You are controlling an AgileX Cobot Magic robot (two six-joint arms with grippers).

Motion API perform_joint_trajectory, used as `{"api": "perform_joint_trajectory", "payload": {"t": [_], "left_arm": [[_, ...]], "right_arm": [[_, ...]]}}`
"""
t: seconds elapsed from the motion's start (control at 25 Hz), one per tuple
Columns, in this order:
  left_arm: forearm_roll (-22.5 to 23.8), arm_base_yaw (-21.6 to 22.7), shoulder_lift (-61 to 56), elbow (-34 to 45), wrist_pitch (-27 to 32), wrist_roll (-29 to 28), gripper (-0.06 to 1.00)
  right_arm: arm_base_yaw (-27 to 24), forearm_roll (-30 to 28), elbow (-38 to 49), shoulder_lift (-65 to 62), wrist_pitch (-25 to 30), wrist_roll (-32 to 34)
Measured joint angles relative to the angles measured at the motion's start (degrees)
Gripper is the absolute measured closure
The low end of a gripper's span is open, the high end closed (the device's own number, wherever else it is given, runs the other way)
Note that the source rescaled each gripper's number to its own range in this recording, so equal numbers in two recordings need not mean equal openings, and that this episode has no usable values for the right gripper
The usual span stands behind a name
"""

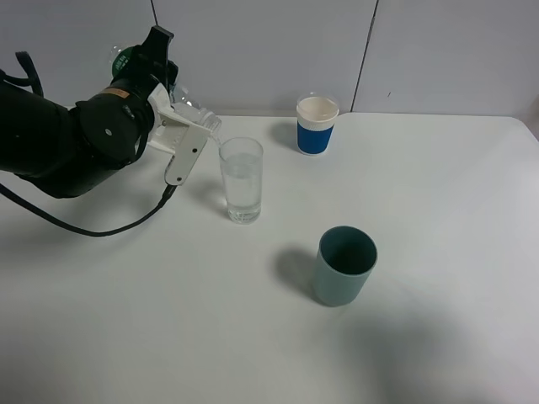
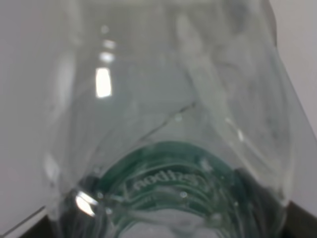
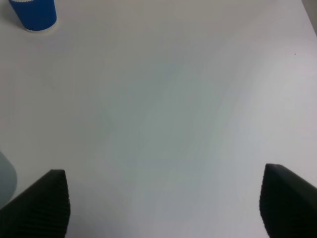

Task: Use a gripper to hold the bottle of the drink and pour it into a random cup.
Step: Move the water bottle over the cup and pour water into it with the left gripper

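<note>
My left gripper [image 1: 187,128] is shut on a clear plastic bottle [image 1: 195,115] and holds it tilted, its mouth at the rim of a tall clear glass [image 1: 242,179] that has clear liquid in it. The bottle fills the left wrist view [image 2: 168,114], with a green band low in the picture. A blue cup with a white rim [image 1: 317,124] stands behind the glass, and a teal cup [image 1: 344,265] stands nearer the front. My right gripper [image 3: 163,208] is open and empty above the white table; it does not show in the high view.
The white table [image 1: 438,202] meets a grey wall at the back. The left arm's black cable hangs over the table beside the glass. The blue cup [image 3: 33,14] also shows in the right wrist view, and a pale rounded edge [image 3: 6,181] that I cannot identify.
</note>
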Motion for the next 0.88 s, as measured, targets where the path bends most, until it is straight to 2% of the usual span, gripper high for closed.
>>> {"api": "perform_joint_trajectory", "payload": {"t": [0.88], "left_arm": [[1.1, -1.3, 0.0, -1.7, -0.1, 0.2, 0.90]], "right_arm": [[0.0, 0.0, 0.0, 0.0, 0.0, 0.0]]}}
